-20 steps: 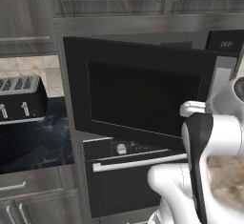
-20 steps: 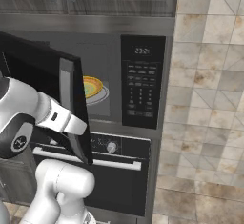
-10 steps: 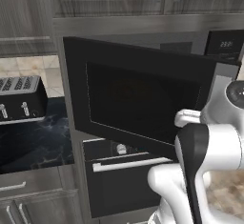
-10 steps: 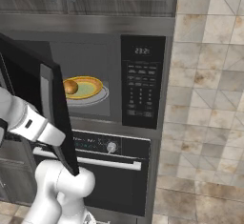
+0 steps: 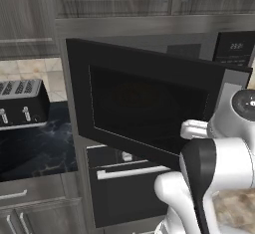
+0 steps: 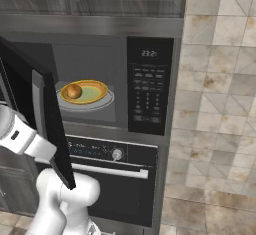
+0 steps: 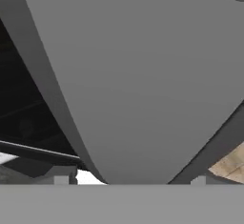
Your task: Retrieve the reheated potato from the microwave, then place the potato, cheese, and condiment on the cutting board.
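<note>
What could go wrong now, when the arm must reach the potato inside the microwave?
1. The microwave door stands open beside the arm, so the arm might knock it while turning toward the cavity.
2. The potato lies near the plate's left rim; a clumsy grasp might roll it off or drag the plate.

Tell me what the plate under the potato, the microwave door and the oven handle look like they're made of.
The plate looks like glazed ceramic: glossy yellow rim, greenish centre, though it could be plastic. The microwave door seems to be matte black plastic or painted metal framing a dark, glass-like window. The oven handle looks like brushed metal, a pale silvery bar. The potato has dull golden-brown skin.
</note>
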Tool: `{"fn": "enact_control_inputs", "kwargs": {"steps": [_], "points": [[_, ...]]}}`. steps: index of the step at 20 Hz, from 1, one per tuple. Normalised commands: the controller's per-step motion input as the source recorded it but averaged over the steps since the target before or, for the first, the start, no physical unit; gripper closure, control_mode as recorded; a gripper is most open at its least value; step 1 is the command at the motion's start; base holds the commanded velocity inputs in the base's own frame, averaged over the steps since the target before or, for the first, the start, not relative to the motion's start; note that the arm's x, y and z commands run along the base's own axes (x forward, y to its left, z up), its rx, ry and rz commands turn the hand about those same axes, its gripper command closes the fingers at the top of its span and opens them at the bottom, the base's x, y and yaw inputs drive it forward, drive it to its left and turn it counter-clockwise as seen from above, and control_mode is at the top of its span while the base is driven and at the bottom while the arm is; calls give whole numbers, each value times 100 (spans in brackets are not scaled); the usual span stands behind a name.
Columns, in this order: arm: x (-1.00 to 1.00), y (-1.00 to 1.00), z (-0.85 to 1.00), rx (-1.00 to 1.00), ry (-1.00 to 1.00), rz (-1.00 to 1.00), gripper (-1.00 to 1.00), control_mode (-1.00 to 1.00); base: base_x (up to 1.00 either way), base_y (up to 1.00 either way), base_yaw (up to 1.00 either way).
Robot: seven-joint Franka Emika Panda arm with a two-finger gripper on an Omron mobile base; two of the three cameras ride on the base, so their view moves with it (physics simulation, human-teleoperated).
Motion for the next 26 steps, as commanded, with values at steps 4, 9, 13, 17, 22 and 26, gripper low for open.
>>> {"fn": "enact_control_inputs", "kwargs": {"steps": [4, 9, 13, 17, 22, 26], "points": [[-60, 0, 8, 6, -11, 11, -100, -100, 0, 0, 0], [-61, -3, 18, 11, -19, 14, -100, -100, 0, 0, 0], [-31, -37, 25, 29, -3, 17, -100, -100, 0, 0, 0], [5, -46, 7, 29, 1, 11, -100, -100, 0, 0, 0], [24, -41, -6, 26, 0, 12, -100, -100, 0, 0, 0], [34, -32, -17, 22, 1, 5, -100, -100, 0, 0, 0]]}}
